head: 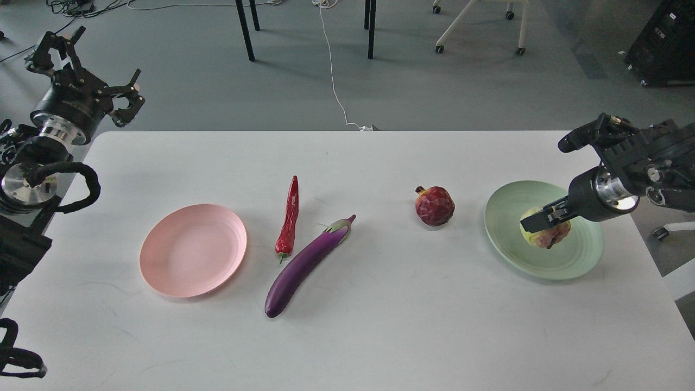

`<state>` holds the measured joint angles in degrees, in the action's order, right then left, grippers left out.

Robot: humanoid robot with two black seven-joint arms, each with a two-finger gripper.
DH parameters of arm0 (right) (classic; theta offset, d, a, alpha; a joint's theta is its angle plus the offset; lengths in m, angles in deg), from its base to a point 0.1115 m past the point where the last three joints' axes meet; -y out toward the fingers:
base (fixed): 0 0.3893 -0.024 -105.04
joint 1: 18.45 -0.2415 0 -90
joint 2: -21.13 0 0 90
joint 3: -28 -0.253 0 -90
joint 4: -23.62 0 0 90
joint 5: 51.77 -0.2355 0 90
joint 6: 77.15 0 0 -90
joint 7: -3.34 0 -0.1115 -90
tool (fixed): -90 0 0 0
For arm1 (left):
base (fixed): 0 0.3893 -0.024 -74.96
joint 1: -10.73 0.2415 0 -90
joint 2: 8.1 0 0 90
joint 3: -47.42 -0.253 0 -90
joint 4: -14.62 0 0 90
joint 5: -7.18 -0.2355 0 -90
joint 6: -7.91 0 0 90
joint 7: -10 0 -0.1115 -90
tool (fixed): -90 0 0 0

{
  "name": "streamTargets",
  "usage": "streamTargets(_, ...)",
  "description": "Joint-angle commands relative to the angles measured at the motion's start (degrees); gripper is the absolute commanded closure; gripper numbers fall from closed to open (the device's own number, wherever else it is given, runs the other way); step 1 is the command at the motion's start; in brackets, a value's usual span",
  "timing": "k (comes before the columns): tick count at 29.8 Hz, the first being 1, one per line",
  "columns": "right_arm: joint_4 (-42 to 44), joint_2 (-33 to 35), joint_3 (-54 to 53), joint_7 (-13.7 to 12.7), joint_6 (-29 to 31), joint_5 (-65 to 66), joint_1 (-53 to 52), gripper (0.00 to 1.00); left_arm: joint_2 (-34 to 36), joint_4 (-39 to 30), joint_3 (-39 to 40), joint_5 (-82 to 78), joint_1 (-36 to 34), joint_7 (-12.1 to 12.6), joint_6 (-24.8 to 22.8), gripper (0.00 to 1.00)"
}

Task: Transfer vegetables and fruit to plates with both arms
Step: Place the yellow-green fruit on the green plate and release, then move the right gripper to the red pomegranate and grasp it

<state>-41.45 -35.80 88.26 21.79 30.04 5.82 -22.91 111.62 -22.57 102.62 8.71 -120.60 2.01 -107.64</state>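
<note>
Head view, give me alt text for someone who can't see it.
The right tool grips a yellow-green fruit over a green plate on a white table. A pomegranate, eggplant, red chili and empty pink plate lie leftward; the left tool is raised, open.
</note>
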Motion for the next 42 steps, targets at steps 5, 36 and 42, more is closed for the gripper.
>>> streamTargets(5,0.56,1.74,-0.49,0.01,-0.58,0.24,4.02,0.07,0.34,0.01,-0.01,0.05,0.01,-0.09,0.15,0.02)
streamTargets(36,21.99,-23.92,-14.82,0.28,-0.84,-0.28,12.36,0.05,1.48,0.01,-0.09,-0.04,-0.25,-0.09,-0.21,0.02)
streamTargets(42,23.50,-25.42,-14.11,0.36,-0.14,-0.11,13.07,0.11,1.30,0.01,-0.09,-0.04,0.19,-0.09,-0.21,0.02)
